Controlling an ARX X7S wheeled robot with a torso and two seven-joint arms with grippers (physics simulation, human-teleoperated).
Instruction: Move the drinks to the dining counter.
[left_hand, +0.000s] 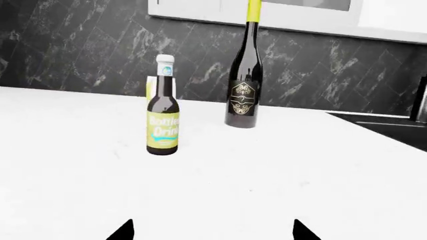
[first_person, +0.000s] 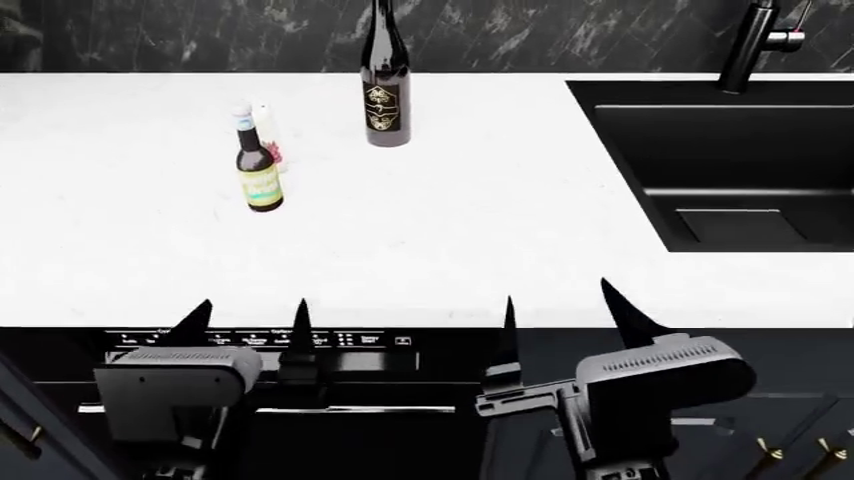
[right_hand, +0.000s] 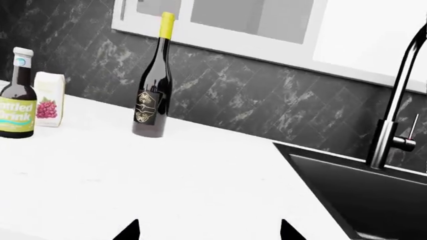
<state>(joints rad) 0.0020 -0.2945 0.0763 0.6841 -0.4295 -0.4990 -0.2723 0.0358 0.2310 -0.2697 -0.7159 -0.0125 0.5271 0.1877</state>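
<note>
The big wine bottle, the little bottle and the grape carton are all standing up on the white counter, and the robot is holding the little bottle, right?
Not quite. All three stand upright on the white counter, but the head view shows nobody holds the little bottle: the left gripper and right gripper are open and empty, at the counter's near edge. The wine bottle and grape carton stand untouched too.

The tall dark glass wine bottle (right_hand: 151, 95) has a yellow foil top and a black label with a gold pattern. The small dark bottle (left_hand: 163, 114) wears a yellow-green label and a white cap, and the small white carton (right_hand: 49, 98) shows purple grapes. The white stone counter (first_person: 441, 220) meets a black sink (first_person: 727, 160) and a dark, white-veined marble wall (right_hand: 267, 100).
</note>
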